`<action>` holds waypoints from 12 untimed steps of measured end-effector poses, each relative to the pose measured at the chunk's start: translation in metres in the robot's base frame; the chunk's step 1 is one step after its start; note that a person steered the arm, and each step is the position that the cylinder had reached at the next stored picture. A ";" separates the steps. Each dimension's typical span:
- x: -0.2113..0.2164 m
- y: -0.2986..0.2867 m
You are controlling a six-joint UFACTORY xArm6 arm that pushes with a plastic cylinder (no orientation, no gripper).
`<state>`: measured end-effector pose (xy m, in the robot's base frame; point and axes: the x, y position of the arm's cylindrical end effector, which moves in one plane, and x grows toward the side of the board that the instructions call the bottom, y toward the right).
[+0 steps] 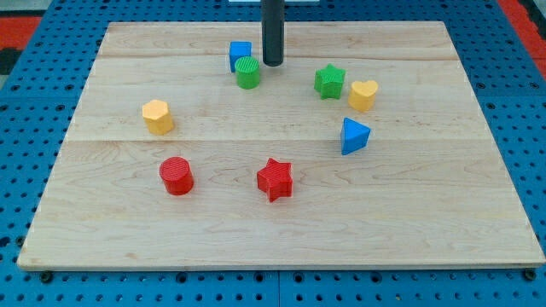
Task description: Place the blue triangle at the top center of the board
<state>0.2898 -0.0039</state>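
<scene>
In the one camera view, a pale wooden board [281, 222] lies on a blue table with rows of little holes [26, 170]. My tip [272, 64], the bottom end of the straight dark rod, is near the top middle of the board. There is no pincer on this arm, only the rod, so nothing opens, closes or grabs. Just to the left of my tip sit a blue plastic cube [240, 54] and a green plastic cylinder [248, 73], and these two touch each other. The blue plastic triangle [354, 136] is on the right part of the board, about halfway down, well apart from my tip. Above it is a yellow plastic heart [363, 94], and beside the heart on the left is a green plastic star [329, 81]. A red plastic star [275, 178] sits low in the middle. A red plastic cylinder [177, 176] is to its left. A yellow plastic block with flat sides [157, 116] is further up on the left.
</scene>
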 end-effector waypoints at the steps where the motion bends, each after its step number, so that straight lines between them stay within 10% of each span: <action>1: -0.028 -0.080; 5: -0.068 -0.169; 8: 0.077 -0.125; 10: 0.194 0.033; 12: 0.147 0.135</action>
<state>0.4368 0.1307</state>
